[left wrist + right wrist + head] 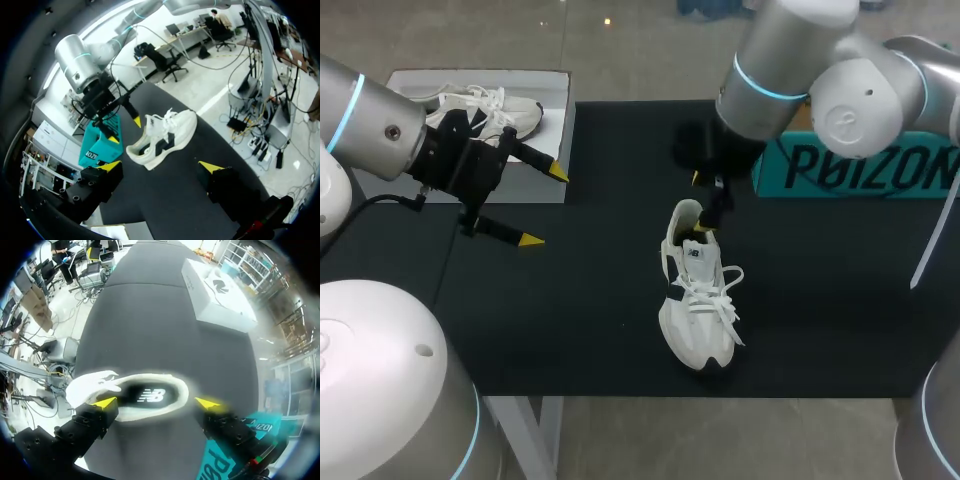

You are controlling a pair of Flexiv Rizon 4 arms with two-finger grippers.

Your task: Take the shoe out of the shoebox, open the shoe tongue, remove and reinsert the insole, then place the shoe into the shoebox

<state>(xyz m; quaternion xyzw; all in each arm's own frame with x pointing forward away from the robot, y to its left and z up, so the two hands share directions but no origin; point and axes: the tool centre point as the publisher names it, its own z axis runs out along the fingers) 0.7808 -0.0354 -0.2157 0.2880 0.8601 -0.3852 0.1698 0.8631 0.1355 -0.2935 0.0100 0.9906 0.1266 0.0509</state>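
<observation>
At the desk's far left corner a white shoebox [480, 76] is seen, with a second shoe [515, 112] inside partly covered by the left arm. Beside it the left claw [544, 206] is spread wide and nothing is held. Bare desk [570, 320] is left before the shoe [698, 300], which is laid mid-desk with its toe toward the near edge. The right claw [156, 402] is held open astride its heel and is largely hidden from above. A teal box [860, 165] is cut off at the right edge.

Black table [570, 310] w/ white shoe [698, 300] mid, shoebox [480, 74] far-left, teal box [860, 165] far-right.
</observation>
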